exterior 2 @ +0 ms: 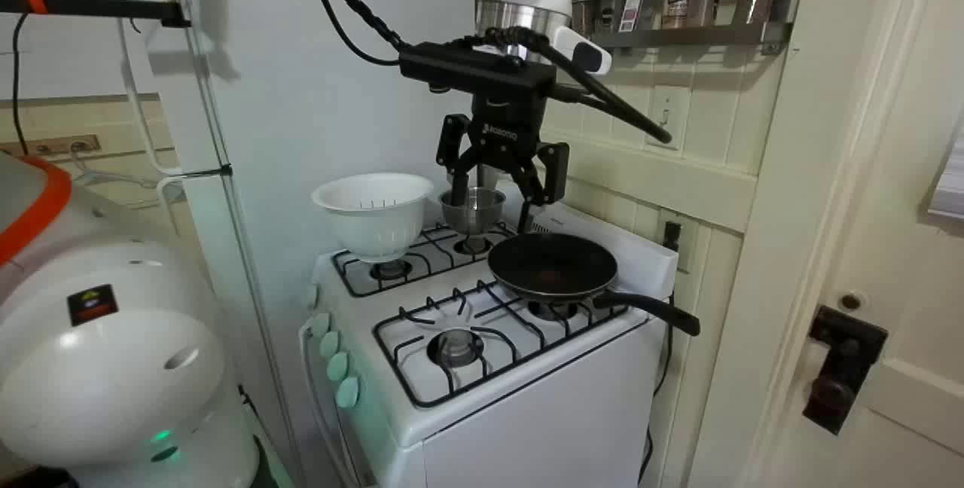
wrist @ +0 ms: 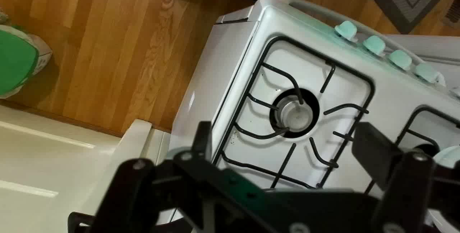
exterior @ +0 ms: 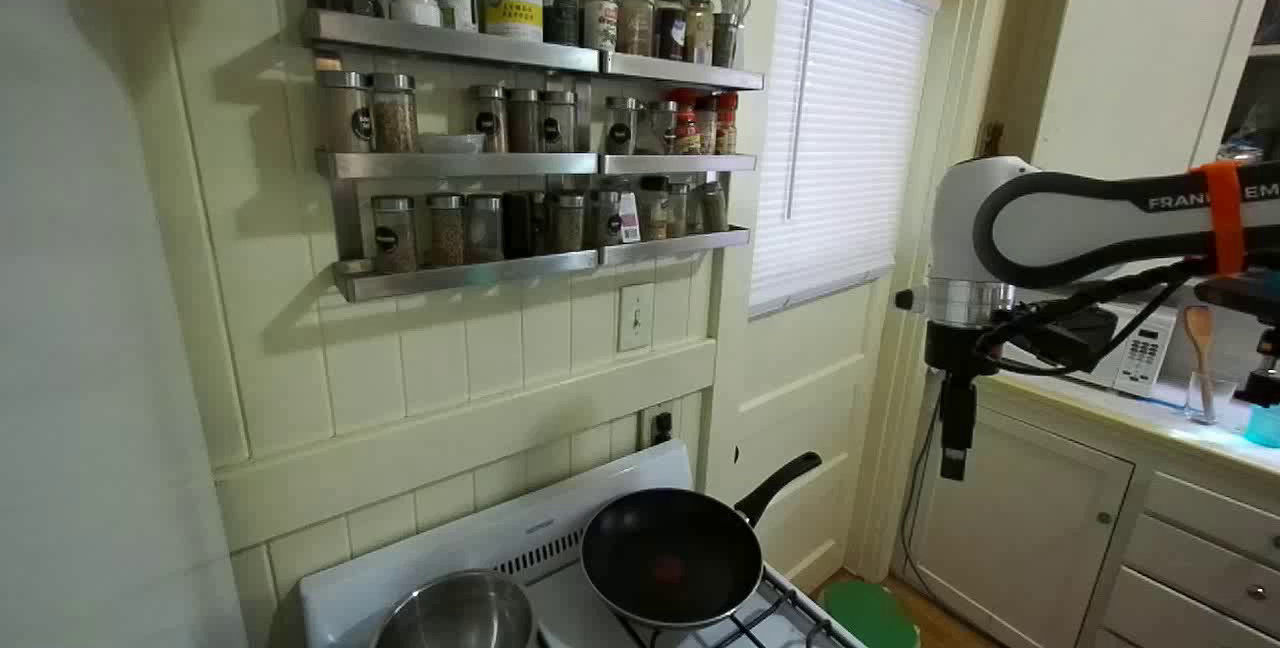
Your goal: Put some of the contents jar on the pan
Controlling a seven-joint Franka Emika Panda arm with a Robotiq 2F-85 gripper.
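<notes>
The black frying pan [exterior: 640, 528] rests on a rear burner of the stove, its handle [exterior 2: 655, 311] sticking out past the stove's side. A red spot marks its bare centre. Several glass jars with steel lids [exterior: 395, 233] stand on the wall shelves; I cannot tell which jar the task means. In an exterior view my gripper [exterior 2: 492, 209] hangs pointing down, its tips apart with nothing between them. From an exterior view the gripper [exterior: 953, 463] appears edge-on, right of the pan. The wrist view shows both fingers [wrist: 373, 154] wide apart; the gripper body hides most of the pan there.
A steel pot [exterior 2: 482, 218] and a white colander [exterior 2: 374, 209] stand on the stove's farther burners. The front burner [wrist: 294, 114] has only its raised grate. A tall white fridge [exterior 2: 324, 96] stands beyond. Metal shelves [exterior: 470, 278] jut from the wall above the stove.
</notes>
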